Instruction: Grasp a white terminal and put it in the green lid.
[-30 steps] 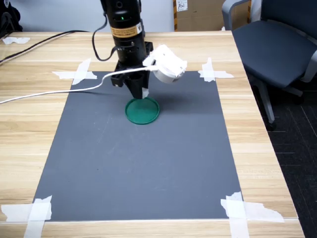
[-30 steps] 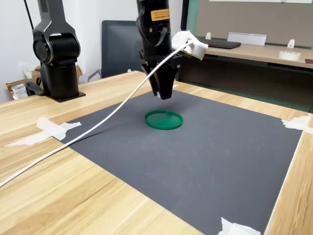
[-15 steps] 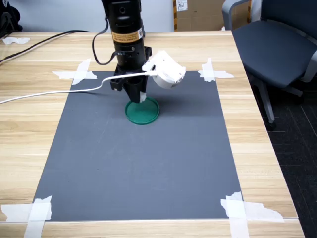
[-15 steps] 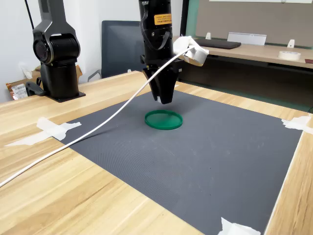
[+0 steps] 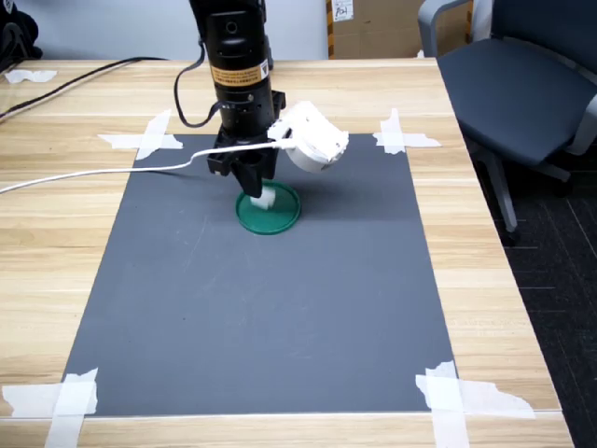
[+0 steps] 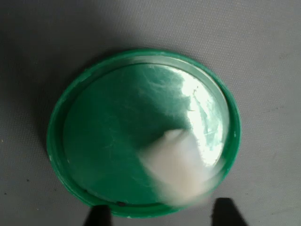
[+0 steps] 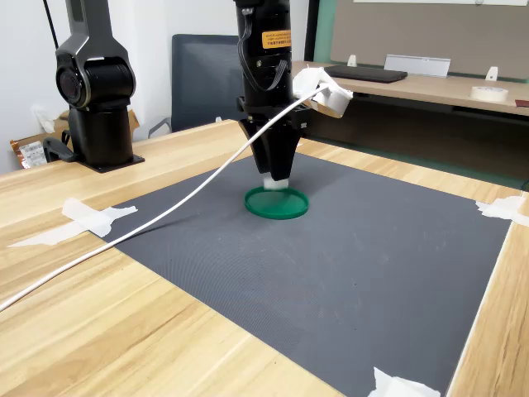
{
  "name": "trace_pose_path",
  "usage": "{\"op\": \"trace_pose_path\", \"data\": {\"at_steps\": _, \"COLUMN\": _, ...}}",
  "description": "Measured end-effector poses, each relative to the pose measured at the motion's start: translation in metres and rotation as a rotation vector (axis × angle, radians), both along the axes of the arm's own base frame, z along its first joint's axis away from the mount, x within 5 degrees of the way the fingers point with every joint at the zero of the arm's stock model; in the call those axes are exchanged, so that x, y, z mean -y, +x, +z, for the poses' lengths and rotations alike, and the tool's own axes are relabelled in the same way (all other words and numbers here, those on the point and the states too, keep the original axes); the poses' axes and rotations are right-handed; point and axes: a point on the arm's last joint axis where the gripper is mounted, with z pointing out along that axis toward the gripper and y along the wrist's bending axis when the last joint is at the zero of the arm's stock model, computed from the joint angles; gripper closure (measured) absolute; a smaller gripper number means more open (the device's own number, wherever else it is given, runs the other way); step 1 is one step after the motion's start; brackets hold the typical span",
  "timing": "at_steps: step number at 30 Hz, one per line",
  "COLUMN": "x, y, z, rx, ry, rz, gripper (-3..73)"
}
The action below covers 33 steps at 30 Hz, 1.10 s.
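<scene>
The green lid lies on the dark mat in both exterior views, toward the mat's far end in the first exterior view. My gripper hangs straight above it, jaws parted. The white terminal shows just below the fingertips and over the lid. In the second exterior view the terminal sits under the gripper, close above the disc. In the wrist view the terminal is a blurred white shape over the lid, with a gap to each dark fingertip.
The dark mat is taped to a wooden table with white strips. A white cable trails off the arm toward the first exterior view's left. A white camera housing juts from the wrist. A black arm base and an office chair stand nearby.
The gripper came down over the green lid and its jaws parted. The white terminal, held at the fingertips before, now shows below them, just above the lid.
</scene>
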Motion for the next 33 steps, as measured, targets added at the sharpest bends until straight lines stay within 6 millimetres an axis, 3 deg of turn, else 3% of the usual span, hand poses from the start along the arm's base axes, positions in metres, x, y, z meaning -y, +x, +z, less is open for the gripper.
{"op": "trace_pose_path", "data": {"at_steps": 4, "x": 0.0, "y": 0.0, "z": 0.0, "rx": 0.0, "ry": 0.0, "rz": 0.0, "gripper": 21.7}}
{"op": "trace_pose_path", "data": {"at_steps": 14, "x": 0.0, "y": -0.001, "z": 0.007, "rx": 0.036, "ry": 0.008, "rz": 0.001, "gripper": 21.1}}
{"op": "trace_pose_path", "data": {"at_steps": 20, "x": 0.001, "y": -0.007, "z": 0.027, "rx": 0.115, "ry": 0.025, "rz": -0.003, "gripper": 21.1}}
{"op": "trace_pose_path", "data": {"at_steps": 24, "x": 0.003, "y": -0.017, "z": 0.052, "rx": 0.217, "ry": 0.057, "rz": -0.029, "gripper": 22.6}}
{"op": "trace_pose_path", "data": {"at_steps": 28, "x": 0.004, "y": -0.032, "z": 0.087, "rx": 0.388, "ry": 0.131, "rz": -0.073, "gripper": 33.2}}
{"op": "trace_pose_path", "data": {"at_steps": 33, "x": 0.007, "y": -0.061, "z": 0.131, "rx": 0.6, "ry": 0.257, "rz": -0.138, "gripper": 58.9}}
